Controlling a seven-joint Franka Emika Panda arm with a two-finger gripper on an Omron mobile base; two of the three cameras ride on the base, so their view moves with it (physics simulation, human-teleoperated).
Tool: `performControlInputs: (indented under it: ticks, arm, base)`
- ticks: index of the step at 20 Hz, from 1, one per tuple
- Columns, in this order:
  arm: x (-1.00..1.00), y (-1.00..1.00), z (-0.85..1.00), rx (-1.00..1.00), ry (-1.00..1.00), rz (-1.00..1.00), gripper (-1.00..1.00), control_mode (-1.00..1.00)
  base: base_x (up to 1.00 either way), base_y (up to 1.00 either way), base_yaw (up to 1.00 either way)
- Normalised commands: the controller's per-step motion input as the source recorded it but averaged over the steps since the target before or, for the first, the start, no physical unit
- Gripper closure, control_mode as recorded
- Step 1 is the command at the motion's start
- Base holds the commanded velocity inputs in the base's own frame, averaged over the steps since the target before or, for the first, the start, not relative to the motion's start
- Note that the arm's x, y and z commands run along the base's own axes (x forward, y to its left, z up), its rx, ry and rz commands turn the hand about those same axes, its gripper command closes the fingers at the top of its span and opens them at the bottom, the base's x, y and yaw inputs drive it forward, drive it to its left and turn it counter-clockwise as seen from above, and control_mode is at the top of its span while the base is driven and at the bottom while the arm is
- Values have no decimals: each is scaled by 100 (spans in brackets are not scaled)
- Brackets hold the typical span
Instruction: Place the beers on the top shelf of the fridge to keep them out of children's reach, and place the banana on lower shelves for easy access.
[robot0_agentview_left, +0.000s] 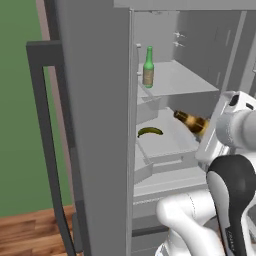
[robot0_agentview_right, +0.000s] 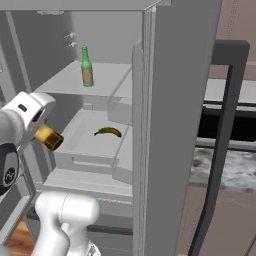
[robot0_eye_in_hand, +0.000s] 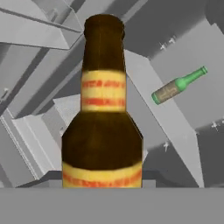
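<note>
- Nearest to the hand camera is the amber bottle (robot0_eye_in_hand: 103, 127), which points its dark cap forward, toward 12 o'clock in that view; the end effector (robot0_agentview_left: 210, 131) is clamped on its lower body, though the fingers themselves are hidden behind the glass.
- From the left base view this bottle (robot0_agentview_left: 191, 121) lies almost on its side in the air, neck toward 10 o'clock, above the lower shelf (robot0_agentview_left: 172, 142) and in front of the open fridge (robot0_agentview_left: 95, 100).
- On the top shelf (robot0_agentview_left: 185, 80) the green bottle (robot0_agentview_left: 148, 68) stands upright near the middle of the front edge — this half of the beer step looks done.
- On the lower shelf, at about 9 o'clock from the amber bottle, rests the banana (robot0_agentview_left: 150, 131), so I judge its part finished as well.
- Glass is stiff, smooth and fragile — it can slip if the grip is loose and break if it knocks the shelf edge. I think the wide body is the right place to hold it, not the thin neck, and the bottle must be turned upright before it is set beside the green one.
</note>
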Motion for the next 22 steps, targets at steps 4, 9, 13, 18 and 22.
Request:
performControlInputs:
  ticks: [4, 9, 13, 18, 22]
  arm:
    - [0, -7, 0, 25, 1, -30, 100, -100]
    - [0, -27, -2, 36, -2, -22, 100, -100]
    - [10, -39, 0, 42, -13, -12, 100, -100]
    - [17, -33, 1, 41, -22, -3, 100, -100]
    - [19, -15, 2, 29, -22, -3, 100, -100]
  base:
    - [0, 0, 0]
    - [0, 0, 0]
    - [0, 0, 0]
    - [0, 0, 0]
    - [0, 0, 0]
